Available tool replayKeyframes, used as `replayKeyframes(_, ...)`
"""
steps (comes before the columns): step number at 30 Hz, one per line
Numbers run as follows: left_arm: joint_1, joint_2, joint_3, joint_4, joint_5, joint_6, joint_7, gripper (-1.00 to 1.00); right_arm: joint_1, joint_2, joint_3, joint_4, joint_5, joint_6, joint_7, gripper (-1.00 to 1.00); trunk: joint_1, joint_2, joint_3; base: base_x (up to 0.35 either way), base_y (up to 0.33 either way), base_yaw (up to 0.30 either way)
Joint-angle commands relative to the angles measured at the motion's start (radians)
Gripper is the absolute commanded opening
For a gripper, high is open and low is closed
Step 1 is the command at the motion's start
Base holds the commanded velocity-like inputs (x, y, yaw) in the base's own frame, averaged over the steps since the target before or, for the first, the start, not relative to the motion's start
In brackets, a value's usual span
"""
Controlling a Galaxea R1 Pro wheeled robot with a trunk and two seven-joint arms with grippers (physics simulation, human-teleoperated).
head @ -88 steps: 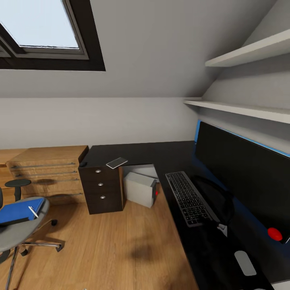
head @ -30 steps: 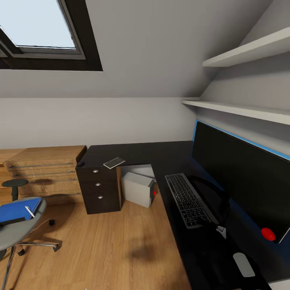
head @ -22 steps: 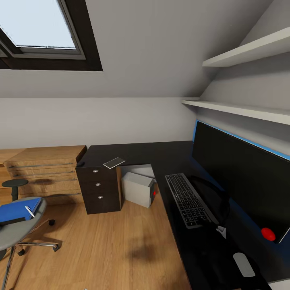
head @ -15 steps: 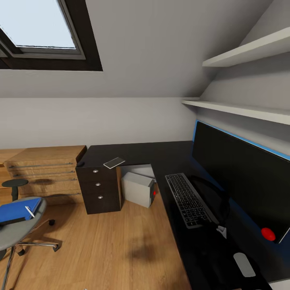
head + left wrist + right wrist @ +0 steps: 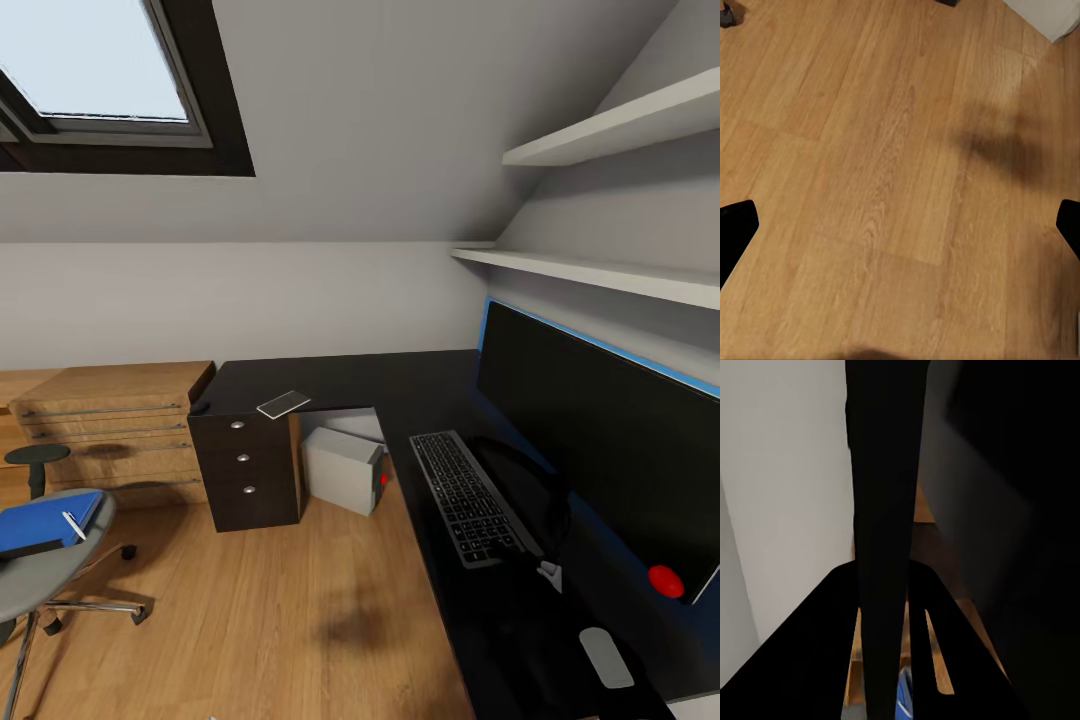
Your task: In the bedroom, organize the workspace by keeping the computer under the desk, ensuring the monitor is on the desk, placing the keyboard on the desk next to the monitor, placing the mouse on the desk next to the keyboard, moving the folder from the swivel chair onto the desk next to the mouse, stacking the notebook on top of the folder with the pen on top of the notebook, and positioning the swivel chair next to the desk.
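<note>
The bedroom has grey walls, a sloped ceiling with a dark-framed skylight (image 5: 100, 80), two pale wall shelves (image 5: 600, 270) and a light wood floor (image 5: 270, 610). The black L-shaped bench (image 5: 400, 385) runs along the far wall and down the right side. On its right run the wide black monitor (image 5: 600, 440) stands upright, with the dark keyboard (image 5: 465, 495) lying just in front of it. A pale grey oval object (image 5: 605, 656) lies on the bench nearer the camera; whether that is the mouse cannot be told. The white-grey computer (image 5: 345, 468) sits on the floor under the bench, beside the dark drawer unit (image 5: 248, 472). A light wooden chest (image 5: 110, 430) stands against the wall to the left of the drawers.

The swivel chair (image 5: 45, 575) stands well apart from the bench, at the left edge of the head view. The blue folder (image 5: 45, 522) lies on its seat, with the white pen (image 5: 74, 526) resting on the folder. The notebook (image 5: 284, 404) lies on the bench top above the drawers.

The left jaws (image 5: 900, 232) point down at bare floor, their dark tips at opposite edges of the wrist picture, wide apart. In the right wrist picture dark shapes hang close before the lens; whether the right jaws are apart or together cannot be told.
</note>
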Motion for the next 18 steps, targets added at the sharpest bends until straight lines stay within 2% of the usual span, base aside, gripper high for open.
replayKeyframes(1, 0.000, 0.000, -0.001, 0.000, 0.007, -0.002, 0.001, 1.00, -0.001, 0.000, -0.003, 0.000, -0.005, 0.008, 0.002, -1.00, 0.000, -0.001, -0.001, 0.000, 0.000, 0.000)
replayKeyframes(5, 0.000, 0.000, -0.001, -0.001, 0.007, -0.002, 0.001, 1.00, -0.001, 0.001, -0.002, 0.000, 0.000, 0.009, -0.001, -1.00, 0.000, -0.001, -0.001, 0.000, 0.000, 0.000)
replayKeyframes(10, 0.000, 0.000, -0.001, 0.000, 0.007, -0.002, 0.001, 1.00, -0.001, 0.004, 0.000, 0.000, 0.042, -0.011, -0.004, -1.00, 0.000, -0.001, -0.001, 0.000, 0.000, 0.000)
replayKeyframes(18, 0.000, 0.000, 0.000, 0.000, 0.007, -0.002, 0.001, 1.00, -0.001, 0.007, -0.001, 0.000, 0.047, -0.043, -0.005, -1.00, 0.000, -0.001, -0.001, 0.000, 0.000, 0.000)
